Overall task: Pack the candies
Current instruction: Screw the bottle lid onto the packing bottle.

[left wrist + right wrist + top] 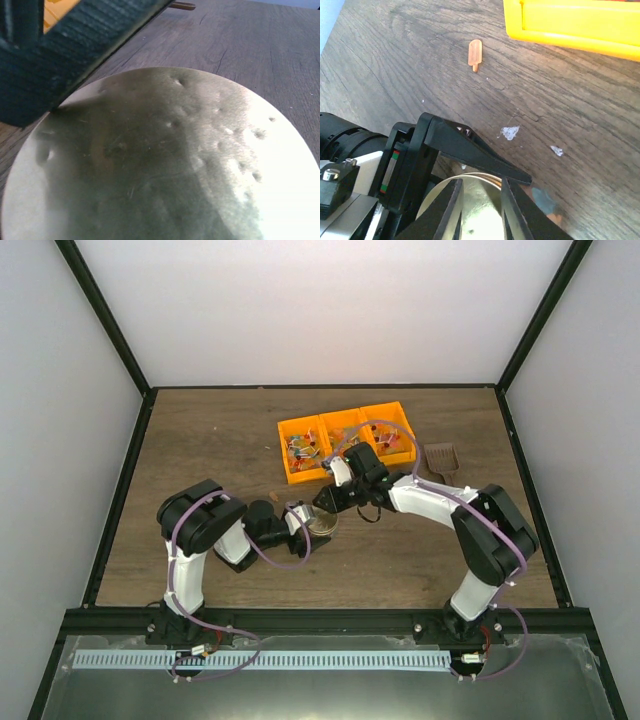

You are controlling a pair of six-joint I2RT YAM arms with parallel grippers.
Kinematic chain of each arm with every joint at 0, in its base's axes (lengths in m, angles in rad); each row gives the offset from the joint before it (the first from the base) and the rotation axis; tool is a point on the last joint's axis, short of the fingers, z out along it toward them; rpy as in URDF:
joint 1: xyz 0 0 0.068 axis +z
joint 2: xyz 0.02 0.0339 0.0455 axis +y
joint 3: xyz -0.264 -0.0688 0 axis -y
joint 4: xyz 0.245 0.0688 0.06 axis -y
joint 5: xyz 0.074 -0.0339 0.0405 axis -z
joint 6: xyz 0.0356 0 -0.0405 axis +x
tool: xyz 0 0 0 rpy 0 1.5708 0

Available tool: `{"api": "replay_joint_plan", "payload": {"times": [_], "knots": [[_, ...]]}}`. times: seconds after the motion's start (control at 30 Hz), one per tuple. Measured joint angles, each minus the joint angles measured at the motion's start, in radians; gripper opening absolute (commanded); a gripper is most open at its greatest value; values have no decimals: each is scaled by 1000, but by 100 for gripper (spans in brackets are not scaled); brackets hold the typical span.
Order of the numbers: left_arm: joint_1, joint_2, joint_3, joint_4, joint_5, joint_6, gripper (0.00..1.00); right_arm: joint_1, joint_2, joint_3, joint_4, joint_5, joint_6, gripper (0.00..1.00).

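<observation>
While poised over round pale metal tin [323,525] with right fingers [449,212] slightly parted and empty, must reach farther out for tiny wrapped mixed-colour candies [304,450] in orange three-compartment plastic bin [303,479] just beyond. Nearer than left fingers [470,145], spread wide at tin's rim, clamp unclear.

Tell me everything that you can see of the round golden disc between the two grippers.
The disc is round, pale gold and shiny, like thin metal, with small dents and fine scratches on its flat face. It lies level near the middle of the wooden table, on the near side of the orange bins. A dark finger of the left gripper lies against its edge. The right gripper has its fingers on either side of the rim; whether they pinch it, I cannot tell.
</observation>
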Motion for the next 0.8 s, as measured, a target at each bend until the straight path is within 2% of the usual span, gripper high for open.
{"api": "replay_joint_plan", "payload": {"times": [0.07,0.33,0.5,0.8], "knots": [[0,0,0,0,0,0,84,-3,6,4,4,2,-13,18],[0,0,0,0,1,1,84,-18,15,-13,16,5,-56,20],[0,0,0,0,2,0,84,-24,24,-13,19,-3,-74,9],[0,0,-10,18,-1,-22,84,-34,15,-66,107,-43,-77,1]]}}
